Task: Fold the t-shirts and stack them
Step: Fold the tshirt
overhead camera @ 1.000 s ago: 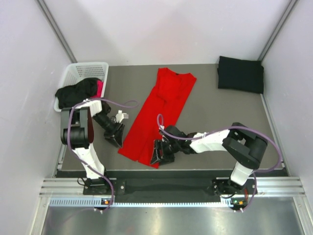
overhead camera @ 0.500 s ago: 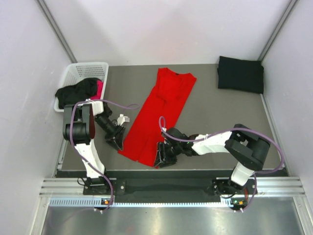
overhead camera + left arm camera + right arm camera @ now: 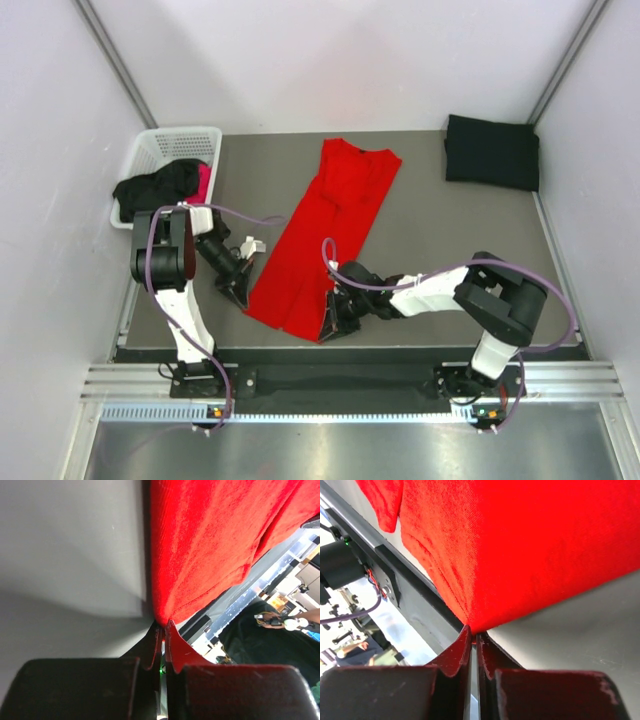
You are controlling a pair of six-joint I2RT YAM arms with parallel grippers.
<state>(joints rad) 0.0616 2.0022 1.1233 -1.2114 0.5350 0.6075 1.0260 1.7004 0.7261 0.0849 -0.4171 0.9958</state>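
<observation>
The big red t-shirt (image 3: 325,225) lies folded lengthwise, slanting across the middle of the table, collar at the back. My left gripper (image 3: 246,292) is shut on the hem's left corner; in the left wrist view the red cloth (image 3: 210,545) runs into the closed tips of the left gripper (image 3: 162,627). My right gripper (image 3: 328,326) is shut on the hem's right corner, where the red cloth (image 3: 535,550) ends at the closed tips of the right gripper (image 3: 474,632). A folded black t-shirt (image 3: 491,151) rests at the back right.
A white lattice basket (image 3: 170,143) stands at the back left with a black shirt (image 3: 152,187) spilling over its rim and a pink one (image 3: 204,180) inside. The table's front edge (image 3: 340,350) runs just in front of both grippers.
Both grippers have shut on the red shirt's near hem corners. The left one slid a little toward the cloth and the right one settled at the corner.
</observation>
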